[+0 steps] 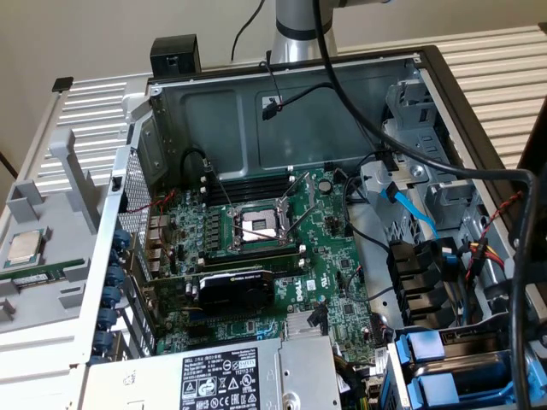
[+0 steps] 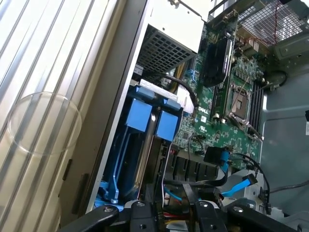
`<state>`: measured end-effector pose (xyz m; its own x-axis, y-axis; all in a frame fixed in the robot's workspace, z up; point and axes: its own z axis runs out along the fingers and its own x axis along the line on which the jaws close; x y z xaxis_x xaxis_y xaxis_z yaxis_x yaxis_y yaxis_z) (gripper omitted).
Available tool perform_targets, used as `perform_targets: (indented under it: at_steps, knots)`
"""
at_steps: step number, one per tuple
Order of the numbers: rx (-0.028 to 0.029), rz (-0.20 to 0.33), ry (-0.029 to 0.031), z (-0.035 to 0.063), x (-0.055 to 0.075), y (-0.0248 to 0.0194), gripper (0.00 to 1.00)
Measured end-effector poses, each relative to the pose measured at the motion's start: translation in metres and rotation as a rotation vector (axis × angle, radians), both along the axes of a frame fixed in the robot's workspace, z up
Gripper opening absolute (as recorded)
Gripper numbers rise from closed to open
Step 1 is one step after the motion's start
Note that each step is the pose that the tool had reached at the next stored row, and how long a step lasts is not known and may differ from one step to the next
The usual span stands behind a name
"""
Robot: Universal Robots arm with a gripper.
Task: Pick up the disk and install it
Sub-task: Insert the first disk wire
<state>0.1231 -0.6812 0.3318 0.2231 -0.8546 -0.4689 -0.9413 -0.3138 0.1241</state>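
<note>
The hand hangs over the drive cage at a corner of the open computer case. Its black links show in the wrist view just over a knot of black, red and blue cables, and I cannot tell whether it is clenched, released or grasping anything. Nearest to it is the disk in its blue carrier: two blue tabs side by side, with blue rails running back from them toward the hand and a strip of grey metal between. In the exterior view the same blue tabs sit in the cage at the lower right, just beside the power supply; I cannot tell whether the disk is fully seated. Room here is tight, with the case wall on one side and the power supply and motherboard edge on the other. Blue data cables cross the gap beside the cage. The motherboard carries an open processor socket and a black graphics card. Outside the case, on the exterior view's left, a small square processor chip lies on a grey panel. The case rests on a ribbed white bench, and the arm's silver column stands behind it.
</note>
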Motion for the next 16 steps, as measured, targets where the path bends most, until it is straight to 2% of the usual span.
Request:
perform_targets:
  at_steps: [16]
  knots:
    - [0.0002, -0.001, 0.0000, -0.0006, 0.0007, -0.0024, 0.36]
